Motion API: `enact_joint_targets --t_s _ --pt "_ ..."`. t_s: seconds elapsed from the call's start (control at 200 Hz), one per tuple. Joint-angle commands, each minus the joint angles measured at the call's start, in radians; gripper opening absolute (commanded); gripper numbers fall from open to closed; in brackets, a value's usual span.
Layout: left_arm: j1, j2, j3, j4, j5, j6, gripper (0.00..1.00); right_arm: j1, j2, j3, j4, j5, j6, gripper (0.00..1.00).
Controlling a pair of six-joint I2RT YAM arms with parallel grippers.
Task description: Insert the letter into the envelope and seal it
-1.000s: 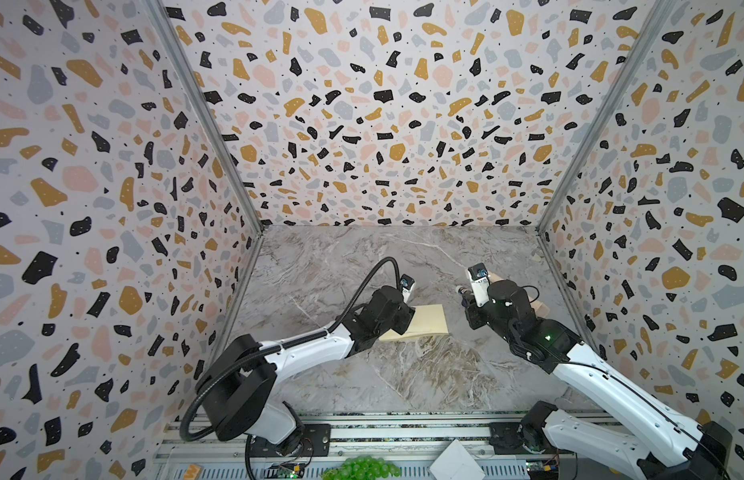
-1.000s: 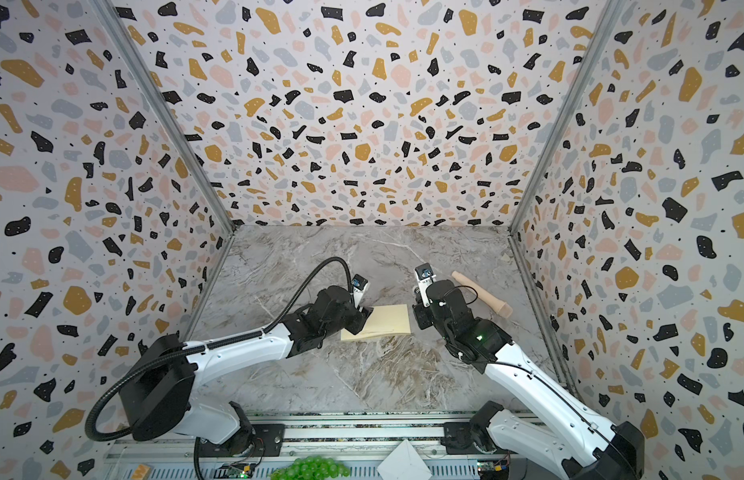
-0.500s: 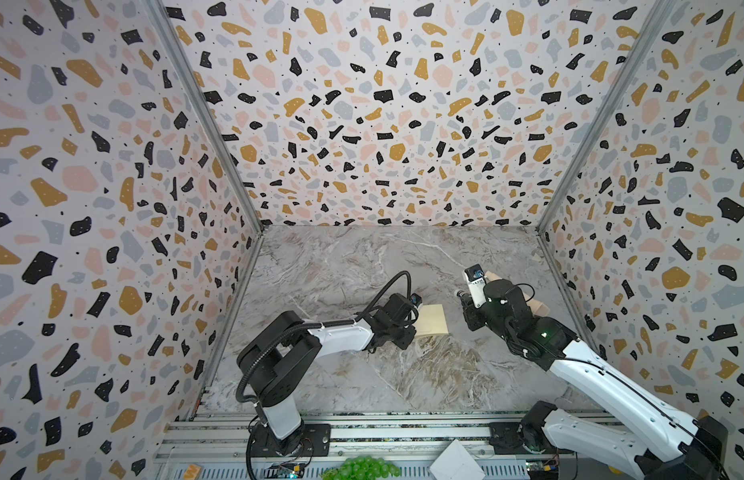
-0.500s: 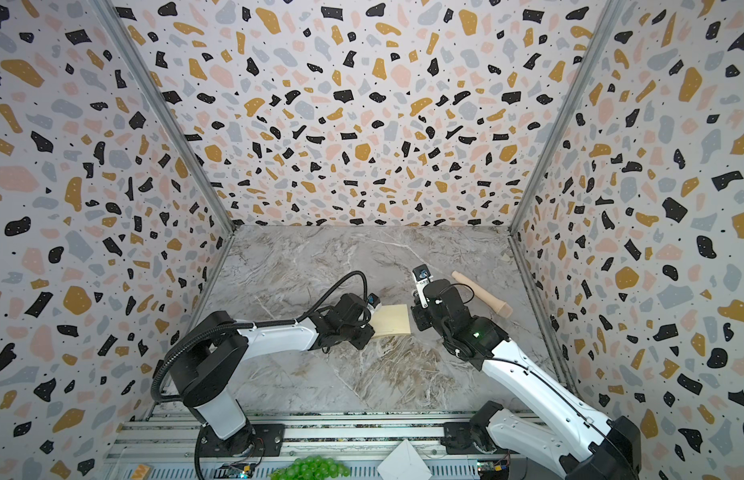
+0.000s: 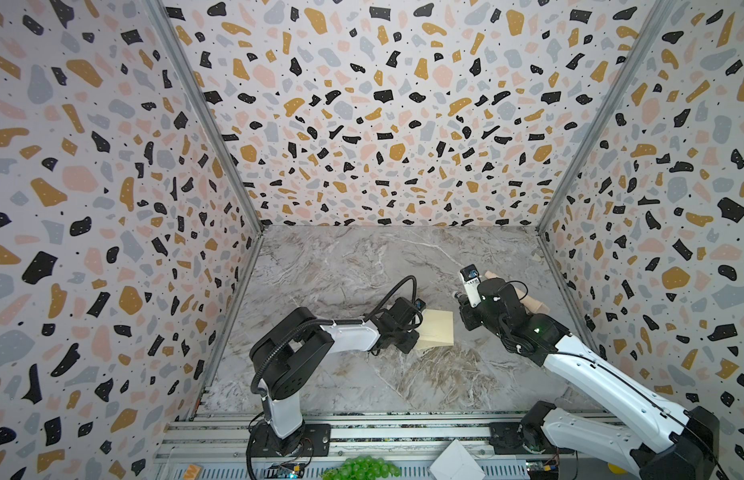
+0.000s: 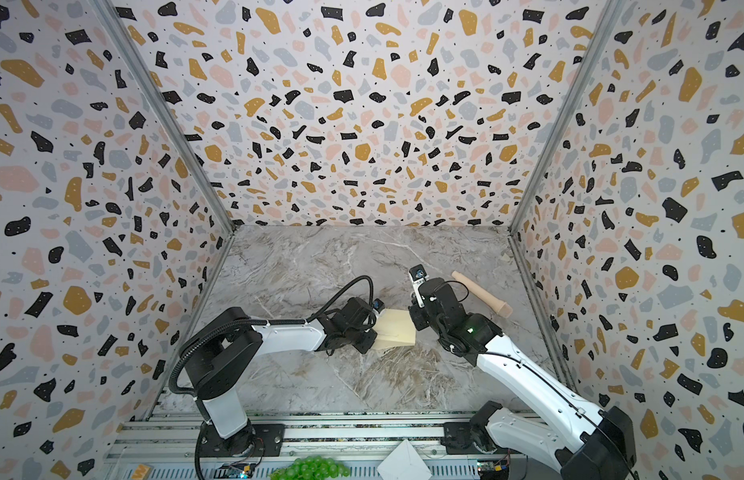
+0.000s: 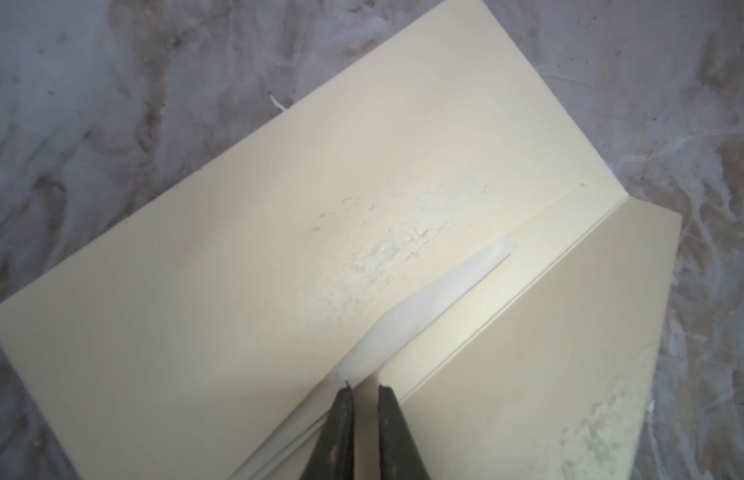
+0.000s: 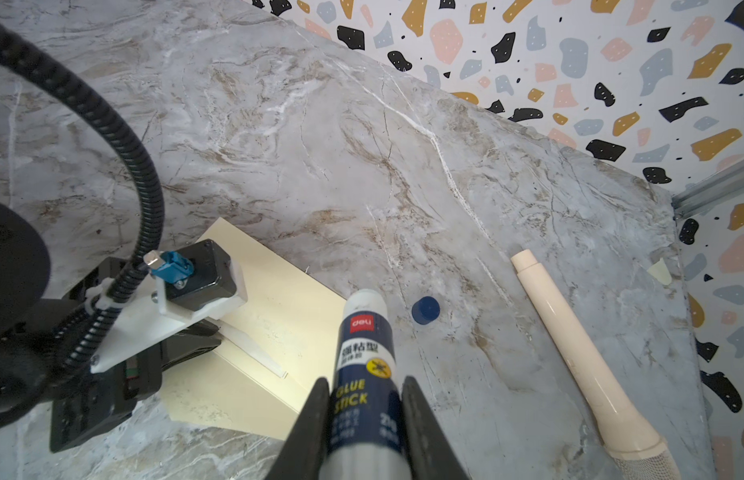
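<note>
Right wrist: cylindrical glue stick; smooth cream paper envelope.

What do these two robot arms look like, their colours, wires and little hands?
The left arm and the right arm have white shells between black joints. A ribbed black cable loops over the left one; a green light glows on the right. The left gripper and the right gripper each end in two dark tapered fingers.

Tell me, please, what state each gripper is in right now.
Left gripper: nearly shut, empty, beside the white strip on the envelope.
Right gripper: shut on the uncapped glue stick.
</note>
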Motion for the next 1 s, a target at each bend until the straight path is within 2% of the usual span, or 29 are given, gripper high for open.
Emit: enact_joint_targets --t_s 0.0,0.155,0.325,0.751,0.831,0.991 --pt "-0.021 0.044 -0.013 -0.064 0.001 -0.001 0.13 -0.004 -0.009 0.049 -0.018 -0.001 0.001 0.00" --pt "-0.034 0.042 -0.036 -0.027 0.001 -0.011 0.13 -0.004 0.000 0.060 -0.037 0.000 0.003 0.00" --pt "-0.034 0.026 -0.038 0.012 0.063 -0.017 0.13 -0.005 0.008 0.078 -0.071 0.000 0.007 0.00" --pt "0.035 -0.316 -0.088 0.085 0.046 -0.040 0.25 -0.002 -0.006 0.130 -0.118 -0.116 -0.022 0.00" --pt "0.039 -0.320 -0.093 0.088 0.069 -0.030 0.26 -0.002 0.016 0.145 -0.135 -0.131 -0.019 0.00" --pt "0.039 -0.267 -0.088 0.112 0.183 -0.028 0.24 0.000 0.061 0.165 -0.173 -0.146 -0.010 0.00"
